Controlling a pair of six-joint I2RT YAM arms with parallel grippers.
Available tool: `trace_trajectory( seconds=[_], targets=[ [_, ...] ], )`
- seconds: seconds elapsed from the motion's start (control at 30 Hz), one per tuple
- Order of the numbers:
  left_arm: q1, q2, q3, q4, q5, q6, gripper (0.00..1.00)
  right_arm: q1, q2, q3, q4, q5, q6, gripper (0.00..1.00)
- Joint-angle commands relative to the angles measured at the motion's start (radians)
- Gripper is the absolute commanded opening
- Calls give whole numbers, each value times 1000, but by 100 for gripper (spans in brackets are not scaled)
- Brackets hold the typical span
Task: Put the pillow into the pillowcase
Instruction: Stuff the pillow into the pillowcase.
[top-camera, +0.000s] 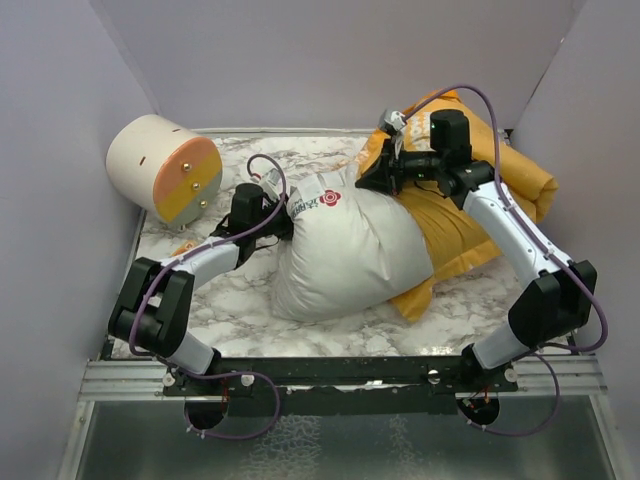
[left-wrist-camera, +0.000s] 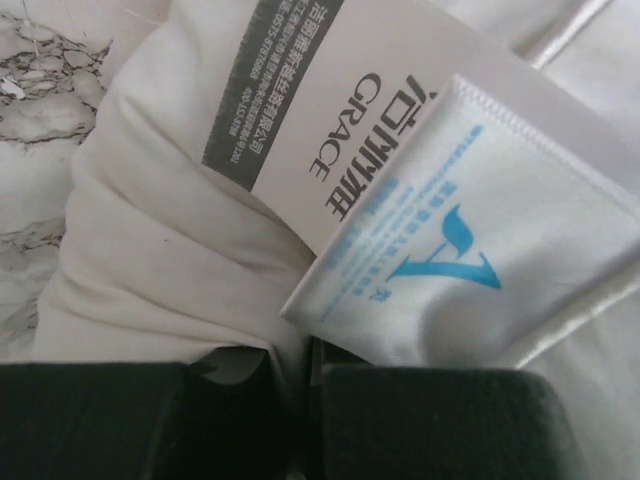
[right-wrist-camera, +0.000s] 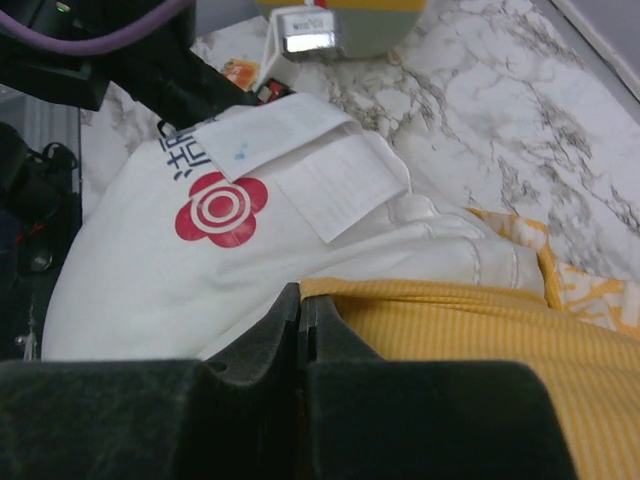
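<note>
Top external view: I see the plump white pillow (top-camera: 345, 255) lying mid-way across the marble-print table (top-camera: 230, 310), its right end tucked in the thin ribbed orange-yellow pillowcase (top-camera: 450, 235). My left gripper (top-camera: 272, 212) pinches the pillow's labelled edge; my right gripper (top-camera: 378, 175) is clamped on the pillowcase hem.

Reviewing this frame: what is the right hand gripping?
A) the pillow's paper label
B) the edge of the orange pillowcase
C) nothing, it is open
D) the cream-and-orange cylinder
B: in the right wrist view, the right hand is shut on the edge of the orange pillowcase, which lies over the white pillow.
</note>
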Motion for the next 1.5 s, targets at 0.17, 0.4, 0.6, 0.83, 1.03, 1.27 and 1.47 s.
trace_trajectory(
  seconds=[0.17,0.4,0.6,0.83,1.03,1.27,1.47],
  targets=[
    [13,-84,-77,43,-62,71,38,-108,-28,-125,-12,15,-47,13],
    [63,-395,-45,-323,-258,319,79,-156,-123,-75,-82,-145,-100,48],
    [69,-595,24,-468,-316,466,80,-272,-262,-132,-76,-199,-100,70],
    [69,-659,96,-532,-295,476,78,-423,-407,-276,-52,-176,-106,73],
    [70,-679,126,-534,-240,475,77,-482,-460,-345,-73,20,-135,73],
    [49,-595,129,-245,36,244,71,-492,-503,-438,16,174,-109,54],
    [-200,-352,301,-211,-100,348,67,-492,-390,-348,-12,123,-106,41]
  ],
)
